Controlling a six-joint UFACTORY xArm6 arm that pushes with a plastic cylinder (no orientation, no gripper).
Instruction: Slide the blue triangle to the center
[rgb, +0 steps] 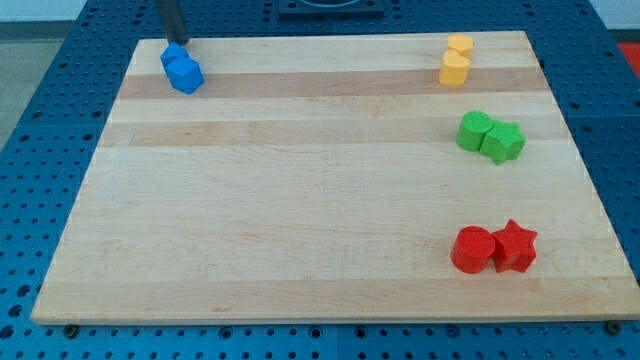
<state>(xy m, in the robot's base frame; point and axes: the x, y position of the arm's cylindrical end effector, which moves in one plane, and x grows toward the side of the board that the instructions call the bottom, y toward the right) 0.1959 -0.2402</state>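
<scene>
Two blue blocks sit touching at the board's top left: one (175, 58) nearer the top edge and one (187, 75) just below and right of it. Their shapes are hard to make out, so I cannot tell which is the triangle. My tip (179, 44) comes down from the view's top and stands right at the upper edge of the upper blue block, touching or nearly touching it.
The wooden board (300, 200) lies on a blue perforated table. At the view's right stand two yellow blocks (456, 60), a green pair with a star (490, 138), and a red cylinder (472, 249) touching a red star (515, 246).
</scene>
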